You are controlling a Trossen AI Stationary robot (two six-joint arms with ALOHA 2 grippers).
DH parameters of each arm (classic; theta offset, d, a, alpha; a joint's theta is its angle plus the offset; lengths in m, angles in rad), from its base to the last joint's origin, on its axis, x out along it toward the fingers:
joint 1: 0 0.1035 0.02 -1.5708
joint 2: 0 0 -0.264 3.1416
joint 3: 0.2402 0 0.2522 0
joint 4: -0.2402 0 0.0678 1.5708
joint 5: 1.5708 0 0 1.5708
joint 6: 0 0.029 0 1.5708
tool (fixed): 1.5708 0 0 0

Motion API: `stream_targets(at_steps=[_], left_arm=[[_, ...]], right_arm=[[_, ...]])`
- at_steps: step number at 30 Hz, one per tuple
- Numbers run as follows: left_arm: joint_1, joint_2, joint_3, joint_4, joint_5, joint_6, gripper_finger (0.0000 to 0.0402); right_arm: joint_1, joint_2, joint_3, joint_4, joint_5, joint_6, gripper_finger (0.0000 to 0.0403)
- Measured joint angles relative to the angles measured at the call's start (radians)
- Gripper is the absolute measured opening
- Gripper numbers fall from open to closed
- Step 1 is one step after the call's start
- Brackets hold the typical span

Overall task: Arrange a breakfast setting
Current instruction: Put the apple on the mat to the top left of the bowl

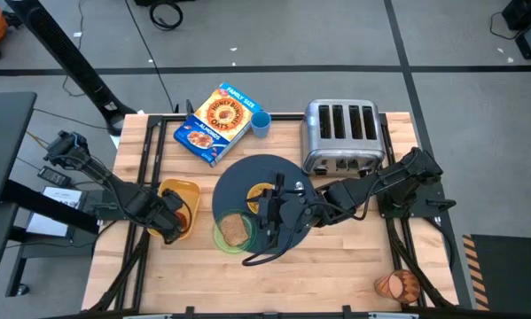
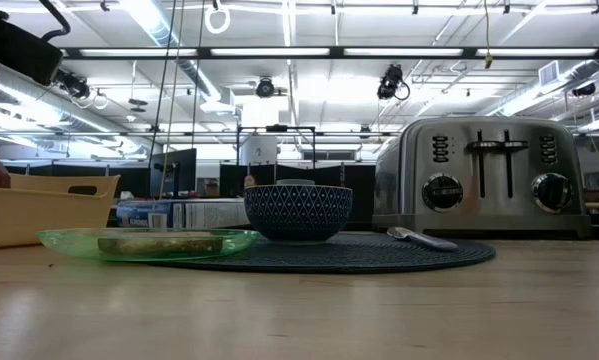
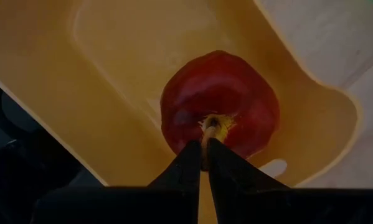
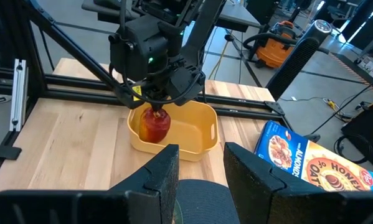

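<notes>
The left pincer (image 4: pixel 156 107) pinches the red apple's (image 4: pixel 154 125) stem to lift it from the yellow tub (image 4: pixel 192 134), while the right pincer (image 4: pixel 200 169) waits spread above the mat (image 1: pixel 287 173).

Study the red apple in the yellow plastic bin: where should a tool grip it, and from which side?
Grip the red apple across its widest round body, coming straight down from above. The yellow plastic bin walls it in, so sideways approaches look blocked. Its stem points up; the left tool is pinched there, a thin hold that might snap, so the body seems safer.
</notes>
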Motion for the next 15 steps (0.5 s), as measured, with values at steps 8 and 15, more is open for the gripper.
stream_targets(at_steps=[8,15], left_arm=[[0.0,-0.013,0.004,-0.002,-0.001,0.002,0.0022],[0.0,-0.05,0.056,-0.003,-0.038,0.005,0.0023]], right_arm=[[0.0,0.0,0.0,-0.001,0.0,0.0,0.0134],[0.0,0.0,0.0,-0.001,0.0,0.0,0.0134]])
